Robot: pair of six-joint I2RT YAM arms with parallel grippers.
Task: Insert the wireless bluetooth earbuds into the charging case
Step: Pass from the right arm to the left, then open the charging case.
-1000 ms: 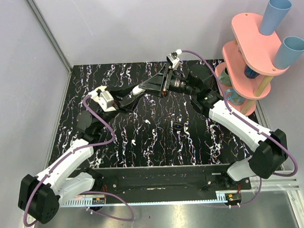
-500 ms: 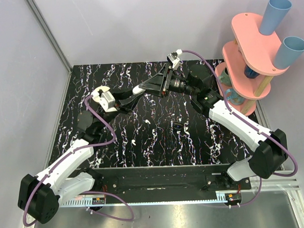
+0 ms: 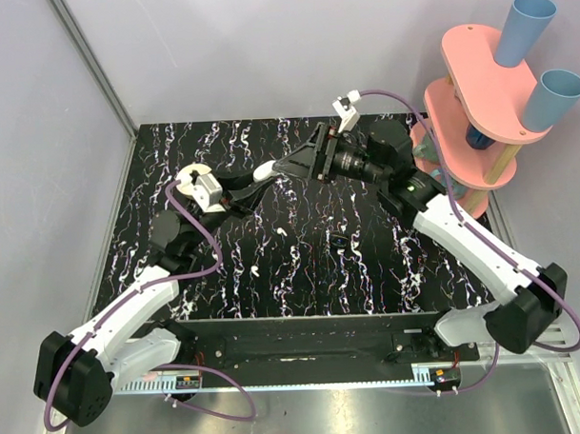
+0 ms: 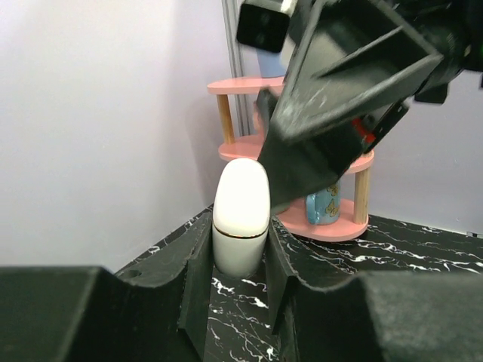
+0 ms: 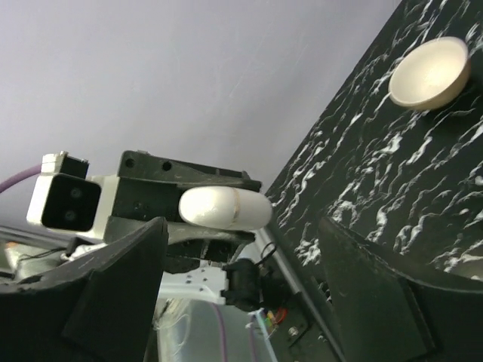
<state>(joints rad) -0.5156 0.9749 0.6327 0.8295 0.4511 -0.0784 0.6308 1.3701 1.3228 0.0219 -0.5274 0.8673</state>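
**A:** Both arms are reaching in over the black tabletop (image 3: 303, 302). The left tool (image 4: 238, 245) is clenched on the charging case (image 4: 241, 200), whose seamed, rounded end pokes out past the fingers.

**B:** The right tool (image 5: 240, 226) is spread wide just beside it. The case's long axis runs crosswise to that gap, finger to finger, and touches neither. I'd say the right arm is nearer the free end.

**A:** And the earbuds?

**B:** Too small to pick out on that marbling.
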